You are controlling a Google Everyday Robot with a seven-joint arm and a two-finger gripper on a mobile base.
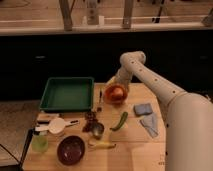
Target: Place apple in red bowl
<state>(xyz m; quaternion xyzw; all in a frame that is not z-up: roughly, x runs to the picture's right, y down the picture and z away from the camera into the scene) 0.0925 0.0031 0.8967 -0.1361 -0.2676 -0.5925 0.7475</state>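
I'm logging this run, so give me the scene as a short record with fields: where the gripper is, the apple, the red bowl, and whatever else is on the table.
gripper: low over the red bowl, at the table's far side
apple: inside the red bowl, under the gripper
red bowl: right of the green tray
green tray: far left, nothing visible in it
dark bowl: near edge
banana: right of the dark bowl
green pepper: mid-table
blue cloth: right side
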